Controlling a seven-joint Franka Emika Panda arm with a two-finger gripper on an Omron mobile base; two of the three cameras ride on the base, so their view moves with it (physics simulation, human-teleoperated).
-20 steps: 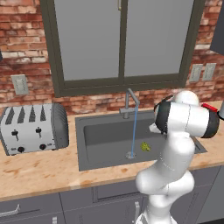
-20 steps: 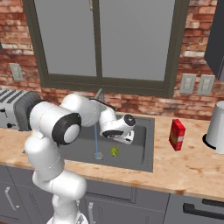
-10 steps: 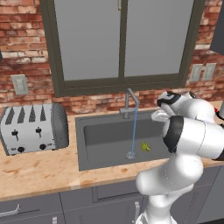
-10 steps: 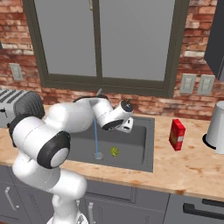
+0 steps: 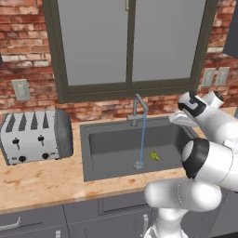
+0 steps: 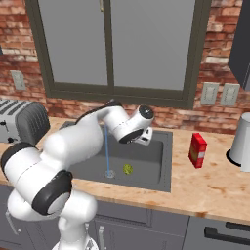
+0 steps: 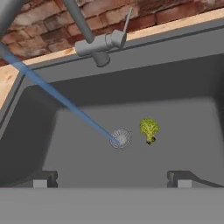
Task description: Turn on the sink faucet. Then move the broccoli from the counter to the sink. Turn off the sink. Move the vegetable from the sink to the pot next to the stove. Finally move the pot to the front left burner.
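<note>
The sink faucet [image 5: 137, 109] runs, and a thin blue stream falls onto the round drain [image 7: 120, 138]. The broccoli [image 7: 149, 129] lies on the floor of the dark grey sink [image 5: 86, 153], just right of the drain; it also shows as broccoli [image 5: 154, 155] and broccoli [image 6: 128, 169]. My gripper [image 7: 113, 178] hangs open and empty over the basin, on the side across from the faucet [image 7: 98, 46], whose small lever [image 7: 127, 21] sticks up. From the base, the gripper [image 5: 179, 120] is above the sink's right end, and the gripper [image 6: 142, 138] is over the basin's back half.
A silver toaster [image 5: 35, 135] stands on the tan counter [image 5: 42, 181] left of the sink. Right of the sink [image 6: 163, 168] are a red box [image 6: 197, 150] and a pale cylindrical vessel [image 6: 241, 141]. A brick wall with a window rises behind the faucet.
The hand has lifted out of the basin and swung up to the right while staying open. The broccoli stays on the sink floor and the water keeps running.
</note>
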